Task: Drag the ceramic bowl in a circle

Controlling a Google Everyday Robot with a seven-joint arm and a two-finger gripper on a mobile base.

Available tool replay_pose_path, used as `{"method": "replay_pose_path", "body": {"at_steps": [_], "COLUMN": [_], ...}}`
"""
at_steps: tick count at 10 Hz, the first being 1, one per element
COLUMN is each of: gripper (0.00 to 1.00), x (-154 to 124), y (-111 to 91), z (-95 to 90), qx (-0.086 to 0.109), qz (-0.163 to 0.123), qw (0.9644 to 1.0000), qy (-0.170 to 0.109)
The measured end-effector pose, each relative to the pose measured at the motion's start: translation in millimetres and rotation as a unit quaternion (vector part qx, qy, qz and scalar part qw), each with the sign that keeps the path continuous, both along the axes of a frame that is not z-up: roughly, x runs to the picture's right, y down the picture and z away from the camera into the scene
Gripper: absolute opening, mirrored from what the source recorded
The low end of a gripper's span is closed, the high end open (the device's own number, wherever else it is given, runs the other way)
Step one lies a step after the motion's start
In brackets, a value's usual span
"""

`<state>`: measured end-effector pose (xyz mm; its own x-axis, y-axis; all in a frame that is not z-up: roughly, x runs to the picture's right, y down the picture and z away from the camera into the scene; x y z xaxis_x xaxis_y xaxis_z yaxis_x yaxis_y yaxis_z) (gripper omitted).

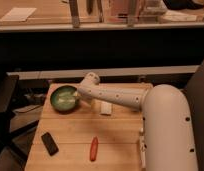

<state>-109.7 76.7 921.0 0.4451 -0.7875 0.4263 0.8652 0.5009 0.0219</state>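
The ceramic bowl [59,99], round, green and dark-rimmed, sits at the back left of the wooden table [70,127]. My white arm [120,98] reaches across from the right. Its end bends down at the bowl's right side. There the gripper [75,99] sits at or inside the bowl's right rim, mostly hidden by the wrist. A pale patch shows inside the bowl near the gripper.
A small white object [105,108] lies just under the arm at the table's middle back. Near the front lie a red elongated item [94,148] and a black flat rectangular object [49,143]. A dark chair [4,97] stands left of the table. A counter runs behind.
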Motion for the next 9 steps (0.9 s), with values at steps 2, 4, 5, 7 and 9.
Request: {"method": "replay_pose_path", "body": {"at_steps": [2, 4, 5, 7, 9], "gripper": [0.8, 0.8, 0.8, 0.77, 0.68], "x": [-3.1, -3.8, -4.0, -4.6, -6.9], "y": [5.4, 12.1, 12.8, 16.1, 19.8], "z": [0.3, -2.1, -2.1, -2.2, -4.5], "qx": [-0.002, -0.003, -0.004, -0.005, -0.004], "qz": [-0.006, -0.009, -0.01, -0.013, -0.019], "qw": [1.0, 1.0, 0.9999, 0.9999, 0.9998], "qy": [-0.002, -0.001, -0.001, -0.001, -0.002]}}
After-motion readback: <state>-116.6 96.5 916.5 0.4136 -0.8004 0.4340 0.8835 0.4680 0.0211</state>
